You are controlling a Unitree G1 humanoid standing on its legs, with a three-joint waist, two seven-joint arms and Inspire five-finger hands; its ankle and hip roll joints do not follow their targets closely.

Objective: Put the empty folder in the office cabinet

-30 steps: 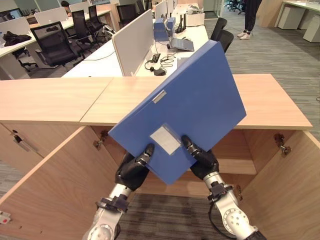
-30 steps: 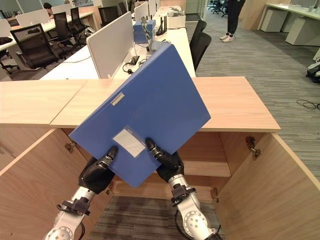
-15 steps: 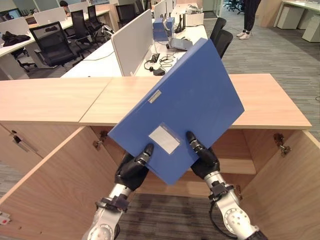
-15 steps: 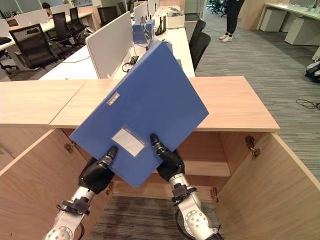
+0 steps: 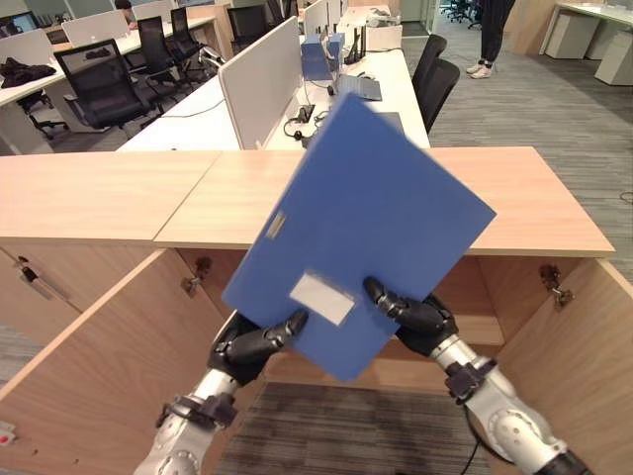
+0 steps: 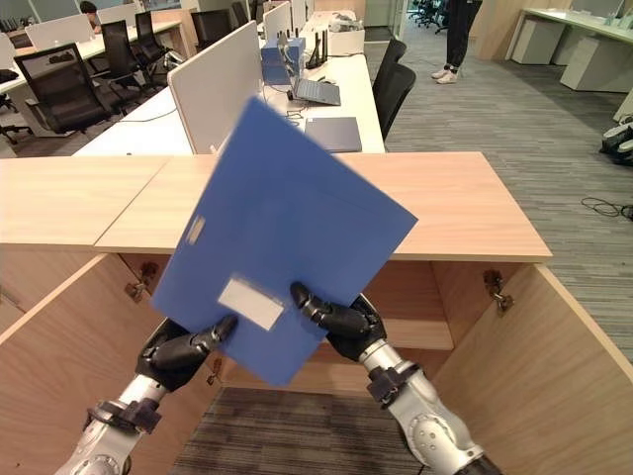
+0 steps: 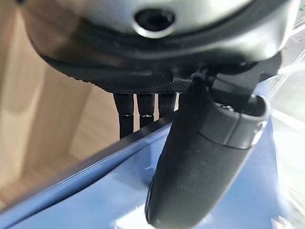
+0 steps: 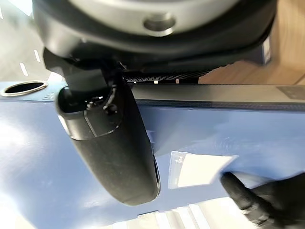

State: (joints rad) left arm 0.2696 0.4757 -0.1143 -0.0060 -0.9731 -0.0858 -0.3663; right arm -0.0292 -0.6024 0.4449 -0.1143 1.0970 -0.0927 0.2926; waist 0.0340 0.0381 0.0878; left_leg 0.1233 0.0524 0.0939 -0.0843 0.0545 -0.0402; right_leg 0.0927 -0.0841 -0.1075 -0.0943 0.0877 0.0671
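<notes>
I hold a large blue folder (image 5: 371, 218) with a white label (image 5: 321, 298) up in front of me, tilted, above the open cabinet (image 5: 465, 336). My left hand (image 5: 249, 342) grips its lower left edge, thumb on the front face (image 7: 200, 162). My right hand (image 5: 415, 315) grips the lower right edge, thumb on the front (image 8: 114, 143). Both hands' fingers reach behind the folder (image 6: 287, 228). The cabinet's wooden top (image 5: 539, 203) runs behind the folder, and a shelf (image 5: 475, 327) shows inside.
Open cabinet doors stand at the left (image 5: 109, 366) and right (image 5: 574, 356). Beyond the top are desks with a white partition (image 5: 262, 84), laptops, black chairs (image 5: 99, 89) and a person's legs (image 5: 490, 40) at the back. Grey carpet (image 5: 336, 435) lies below.
The folder has swung more upright and turned, its top corner further left. The left hand has dropped slightly, and the right hand's fingers have closed.
</notes>
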